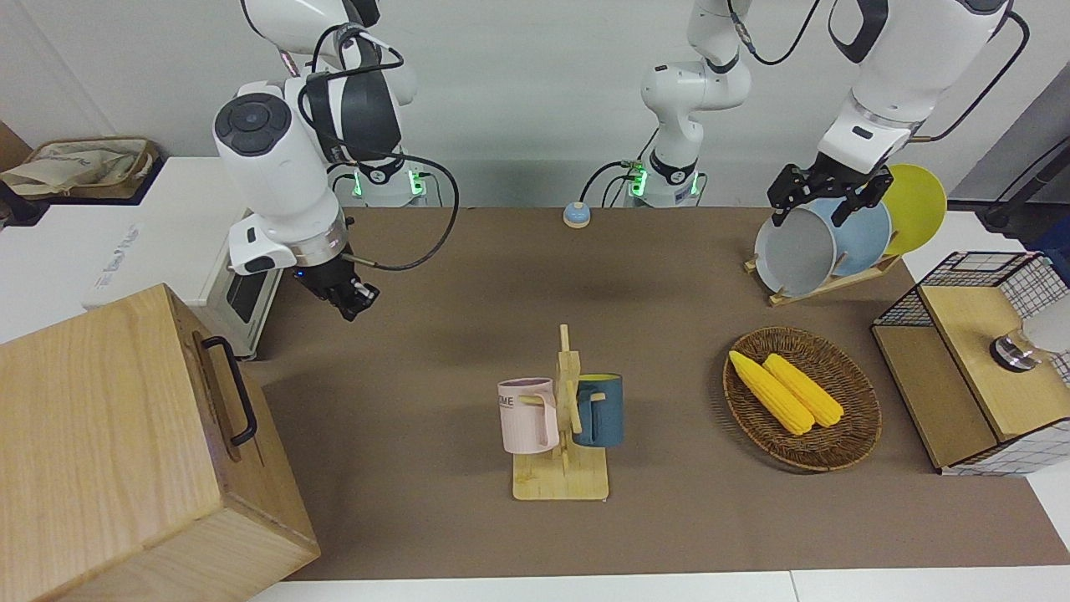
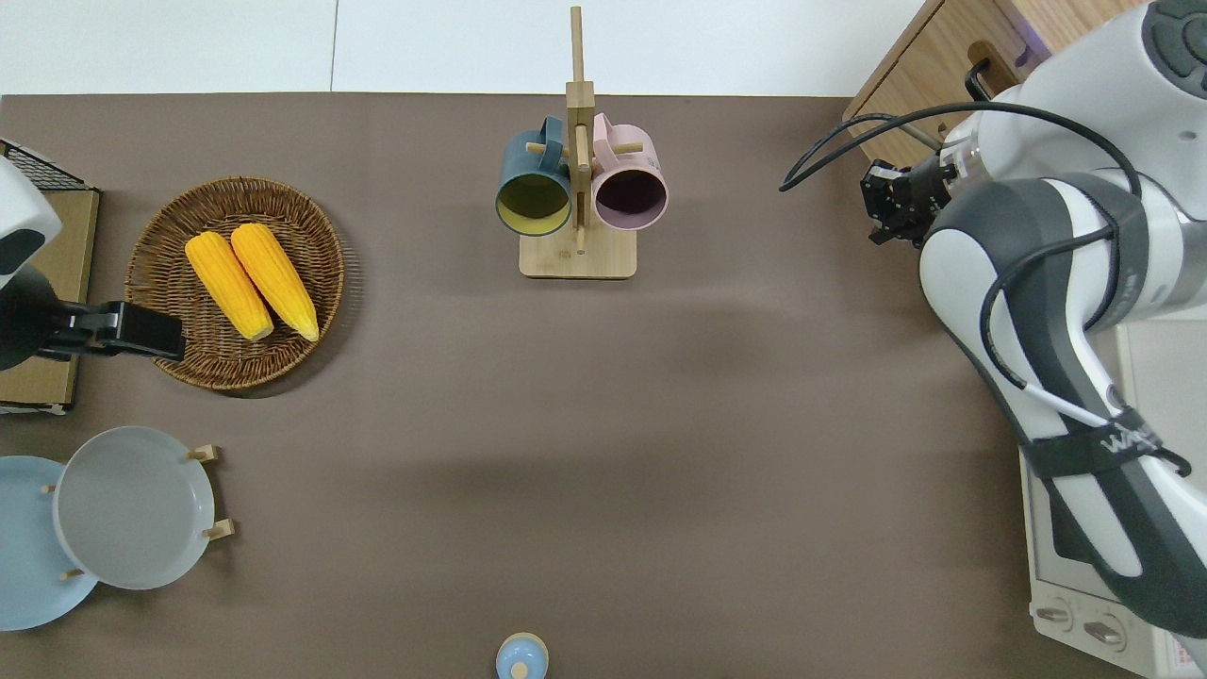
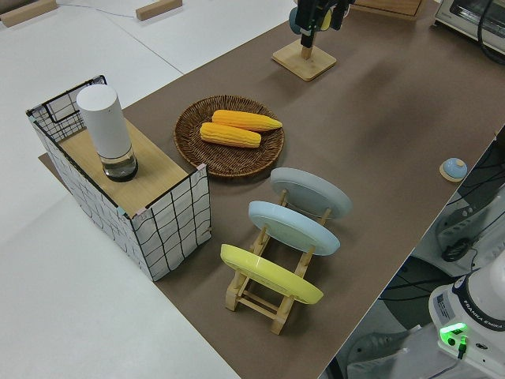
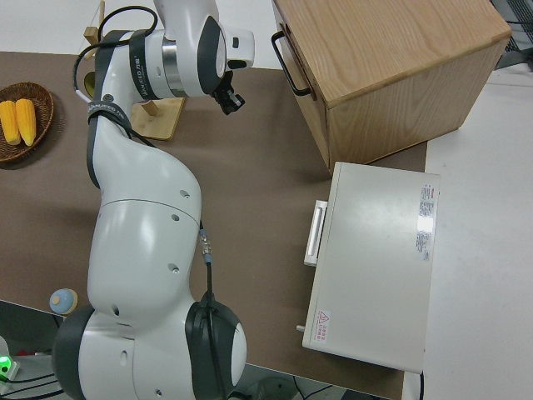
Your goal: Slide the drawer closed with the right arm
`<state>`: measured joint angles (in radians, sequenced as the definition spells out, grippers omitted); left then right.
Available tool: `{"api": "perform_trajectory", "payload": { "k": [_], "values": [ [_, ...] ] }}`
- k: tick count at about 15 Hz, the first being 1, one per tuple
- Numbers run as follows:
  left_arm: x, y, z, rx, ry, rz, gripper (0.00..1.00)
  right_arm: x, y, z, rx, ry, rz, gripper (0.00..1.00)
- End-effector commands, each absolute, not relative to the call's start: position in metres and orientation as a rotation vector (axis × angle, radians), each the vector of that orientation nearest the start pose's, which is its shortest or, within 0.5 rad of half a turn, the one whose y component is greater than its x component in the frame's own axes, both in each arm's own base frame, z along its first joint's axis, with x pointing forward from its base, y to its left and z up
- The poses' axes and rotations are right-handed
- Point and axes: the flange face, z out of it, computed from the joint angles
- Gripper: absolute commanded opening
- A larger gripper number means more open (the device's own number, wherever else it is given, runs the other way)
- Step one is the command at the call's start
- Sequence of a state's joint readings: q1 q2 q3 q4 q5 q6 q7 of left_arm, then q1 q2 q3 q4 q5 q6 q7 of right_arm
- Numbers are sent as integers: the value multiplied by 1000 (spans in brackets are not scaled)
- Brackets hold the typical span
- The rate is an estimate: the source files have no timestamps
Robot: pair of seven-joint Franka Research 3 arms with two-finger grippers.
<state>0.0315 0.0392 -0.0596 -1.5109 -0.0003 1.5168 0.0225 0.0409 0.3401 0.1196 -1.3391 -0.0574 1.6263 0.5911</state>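
The drawer (image 1: pixel 216 395) sits in the front of the pale wooden cabinet (image 1: pixel 109 435) at the right arm's end of the table. Its front lies flush with the cabinet, and its black bar handle (image 1: pixel 236 391) (image 4: pixel 287 52) is free. My right gripper (image 1: pixel 351 298) (image 2: pixel 884 203) (image 4: pixel 229 101) hangs over the brown mat beside the cabinet's front, a short gap from the handle. It touches nothing and its fingers are shut and empty. My left arm is parked, its gripper (image 1: pixel 823 201) open.
A white toaster oven (image 1: pixel 242 293) (image 4: pixel 375 258) stands beside the cabinet, nearer to the robots. Mid-table stands a mug rack (image 1: pixel 562 418). A wicker basket (image 1: pixel 861 418) with corn, a plate rack (image 1: pixel 823 247) and a mesh-sided box (image 1: pixel 978 359) stand toward the left arm's end.
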Motion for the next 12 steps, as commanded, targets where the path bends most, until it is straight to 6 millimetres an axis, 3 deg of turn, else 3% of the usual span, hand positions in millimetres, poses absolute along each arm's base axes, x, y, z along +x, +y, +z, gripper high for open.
{"api": "perform_trajectory", "payload": {
  "k": [1,7,9,12],
  "values": [
    [563,-14,629,-3126,97,62,993,619,75,563,-3156,447,70,0],
    [563,-14,629,-3126,97,62,993,608,45,579,-3186,107,48,0],
    [563,-14,629,-3126,97,62,993,609,32,582,-3133,79,35,0],
    [563,-14,630,-3126,97,60,993,609,28,582,-3133,-1,36,0]
  ]
}}
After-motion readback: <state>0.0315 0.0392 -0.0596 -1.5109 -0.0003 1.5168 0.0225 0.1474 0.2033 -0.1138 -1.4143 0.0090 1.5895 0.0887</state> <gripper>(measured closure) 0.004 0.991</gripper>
